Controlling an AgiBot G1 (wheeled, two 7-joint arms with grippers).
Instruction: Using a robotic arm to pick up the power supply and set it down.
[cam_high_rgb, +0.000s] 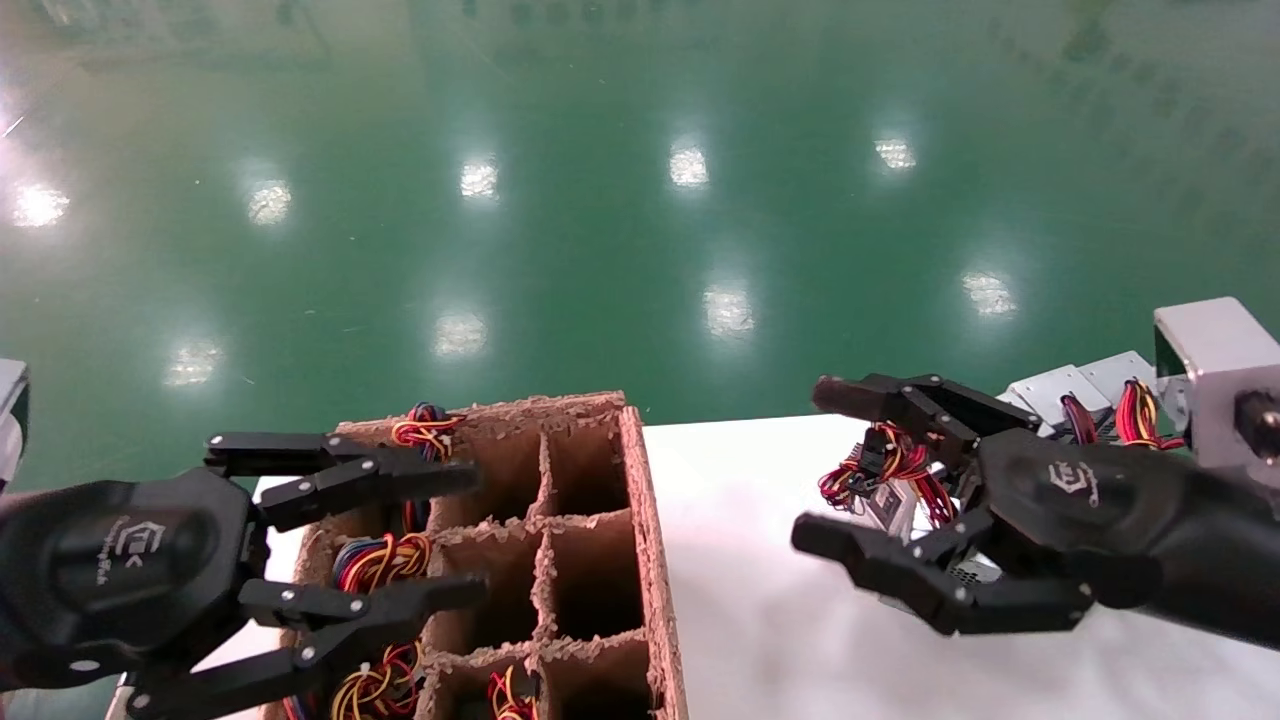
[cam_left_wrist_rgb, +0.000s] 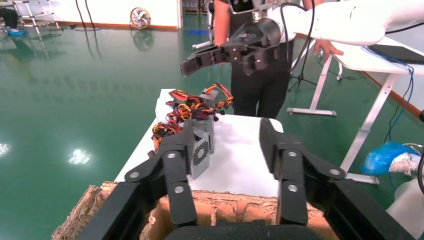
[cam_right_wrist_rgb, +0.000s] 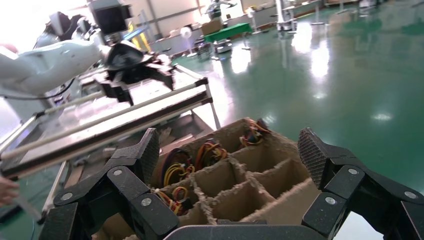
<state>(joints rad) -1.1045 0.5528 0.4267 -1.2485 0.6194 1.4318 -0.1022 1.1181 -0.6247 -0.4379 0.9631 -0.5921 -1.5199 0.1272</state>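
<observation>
Nothing is being carried right now: both claws are hanging empty, so the pick looks not yet made, or a unit is already set down and another is waiting. The right black linkage-finger gripper is hovering with fingers spread wide above the white tabletop, at about 3 o'clock from the brown pulp-cardboard divider crate; it is gripping nothing. The grey metal power supply box with the hexagon vent and red-yellow wire bundle is sitting on the table just under and behind that claw, partly hidden in the head view. More grey supply units are lying at 2 o'clock near the table's far right edge. The left black linkage-finger gripper is hanging over the crate's left column, fingers also apart, holding nothing. Several crate cells are holding coloured wire bundles; the middle cells are looking empty. Judgement: grasp, lift and placing are all left to do for this unit.
</observation>
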